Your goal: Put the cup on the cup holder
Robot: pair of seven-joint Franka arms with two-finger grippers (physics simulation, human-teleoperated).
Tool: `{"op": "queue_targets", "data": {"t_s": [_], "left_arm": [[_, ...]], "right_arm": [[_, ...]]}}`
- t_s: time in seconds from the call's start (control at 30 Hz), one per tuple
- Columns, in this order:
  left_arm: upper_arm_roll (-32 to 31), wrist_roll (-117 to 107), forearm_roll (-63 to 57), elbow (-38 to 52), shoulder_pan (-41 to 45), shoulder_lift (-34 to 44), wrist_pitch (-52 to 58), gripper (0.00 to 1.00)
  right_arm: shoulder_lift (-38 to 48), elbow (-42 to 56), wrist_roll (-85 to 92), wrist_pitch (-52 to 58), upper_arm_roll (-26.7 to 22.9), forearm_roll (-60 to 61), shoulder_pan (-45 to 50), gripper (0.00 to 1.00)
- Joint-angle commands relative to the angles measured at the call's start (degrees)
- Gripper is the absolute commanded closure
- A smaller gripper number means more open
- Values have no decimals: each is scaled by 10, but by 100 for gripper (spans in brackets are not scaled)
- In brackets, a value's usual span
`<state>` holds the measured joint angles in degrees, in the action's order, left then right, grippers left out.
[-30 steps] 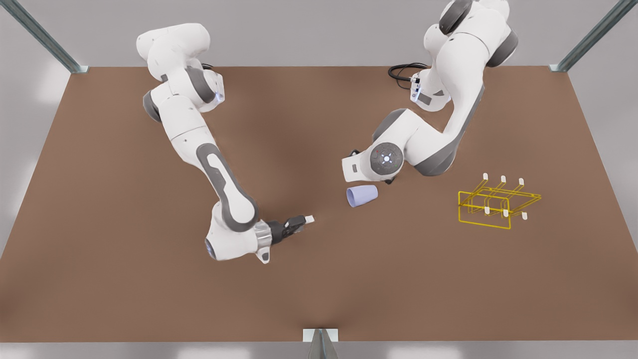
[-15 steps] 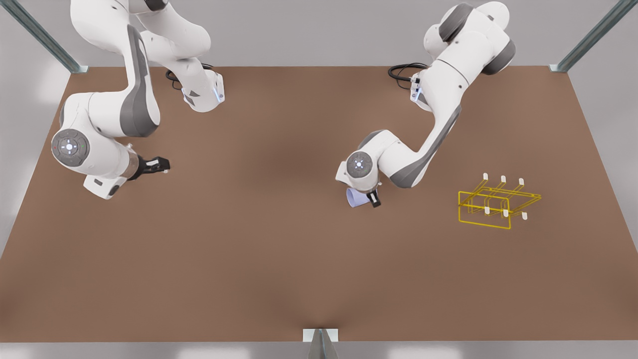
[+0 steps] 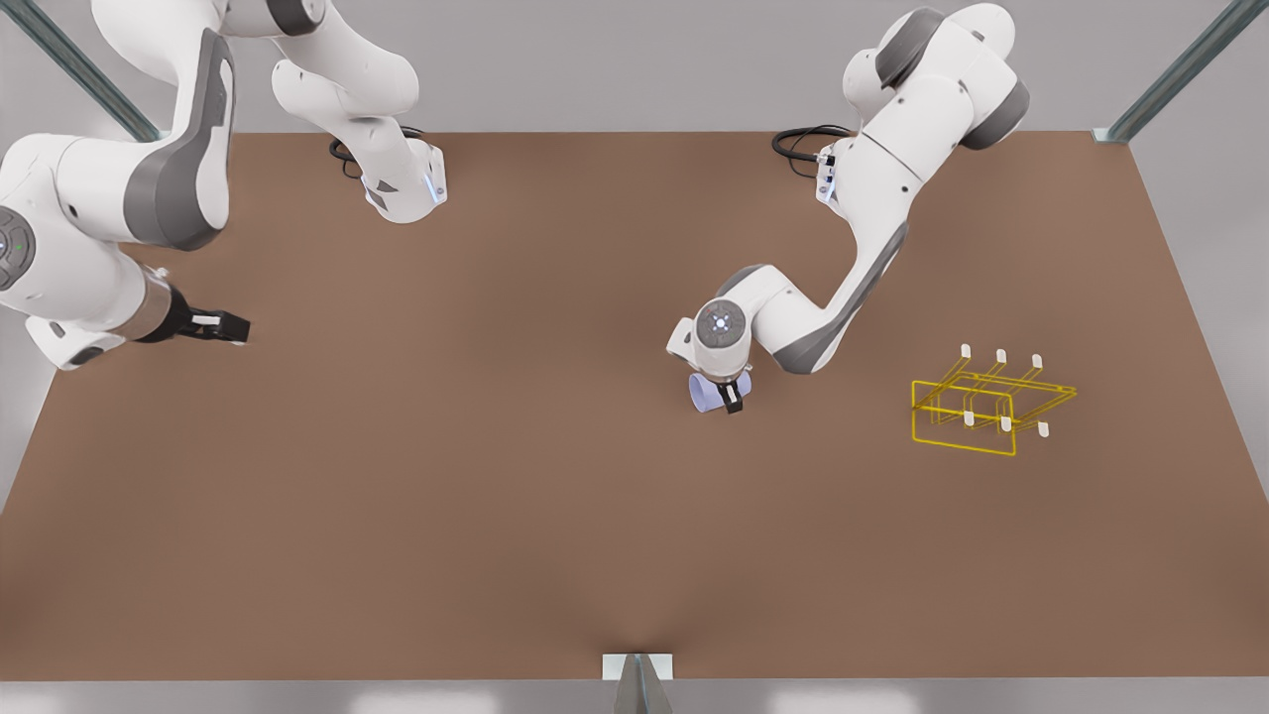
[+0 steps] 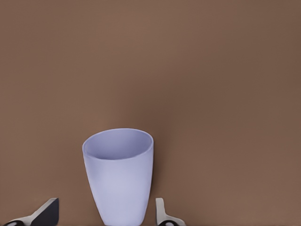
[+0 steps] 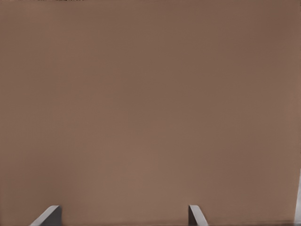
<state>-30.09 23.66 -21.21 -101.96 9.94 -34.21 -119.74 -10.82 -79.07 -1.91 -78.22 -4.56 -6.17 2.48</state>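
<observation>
The lavender-blue cup (image 3: 701, 396) lies on its side on the brown table, just right of centre in the front view. My left gripper (image 3: 728, 396) hangs straight down over it. In the left wrist view the cup (image 4: 117, 179) sits between the two fingertips (image 4: 162, 212) with a gap on each side, so the left gripper (image 4: 106, 203) is open around it. The yellow wire cup holder (image 3: 969, 418) stands apart toward the front view's right. My right gripper (image 3: 230, 327) waits open over bare table at the front view's far left, and the right gripper (image 5: 123, 209) has nothing between its fingers.
Black cables (image 3: 798, 144) coil at the base of the left arm at the table's back edge. A metal bracket (image 3: 636, 674) sits at the middle of the front edge. Bare brown table (image 3: 496, 476) stretches between the arms.
The right arm has swung from the table's middle to the front view's far left. The left gripper has turned downward and lowered so that its fingers straddle the cup.
</observation>
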Motion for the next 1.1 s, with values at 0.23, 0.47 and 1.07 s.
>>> {"op": "queue_targets", "data": {"t_s": [0.23,0.47,1.07], "left_arm": [[1,-16,-1,-1,-14,-45,-37,0],[1,-34,-1,-1,-12,-65,-41,0],[0,-39,-61,15,-12,-61,58,19]], "right_arm": [[0,3,-82,10,-1,-4,-1,0],[-2,6,-84,11,-2,-5,-2,0],[-2,6,-83,11,-2,-7,-10,0]]}}
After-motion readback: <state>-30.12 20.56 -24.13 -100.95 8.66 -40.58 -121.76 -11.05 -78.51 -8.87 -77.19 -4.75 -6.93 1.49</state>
